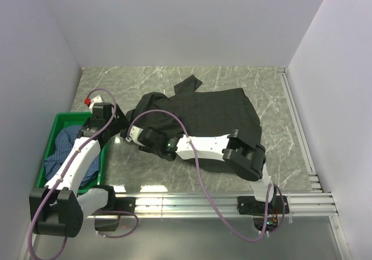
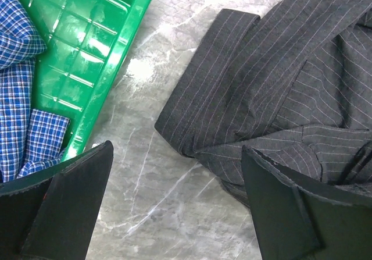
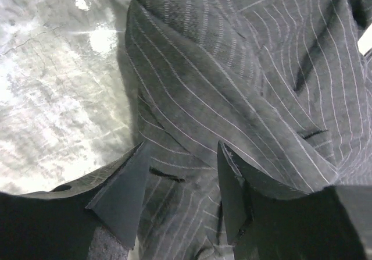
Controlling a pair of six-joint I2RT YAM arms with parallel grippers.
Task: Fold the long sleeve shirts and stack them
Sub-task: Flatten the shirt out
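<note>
The black shirt point(image 1: 203, 111), likely limp and light, lies rumpled mid-table; the blue shirt point(image 1: 64, 146) is bunched in the crate point(image 1: 58, 120) at the left edge. The left gripper point(image 2: 175, 149) and right gripper point(image 3: 181, 149), both apart, hover at the black shirt's left hem, and I'd pinch a fold there.

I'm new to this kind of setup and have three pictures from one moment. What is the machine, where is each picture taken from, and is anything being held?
The machine is two robot arms bolted at the near edge of a table. The wide picture looks down from above and behind them. The other two come from a camera on each wrist, so the dark shapes at the bottom are that arm's own fingers. A black pinstriped shirt lies on the table. A blue checked shirt sits crumpled in a green crate on the left. The left fingers are open by the black shirt's edge, beside the crate, and hold nothing. The right fingers are spread over a fold of the black shirt, not closed on it.
</note>
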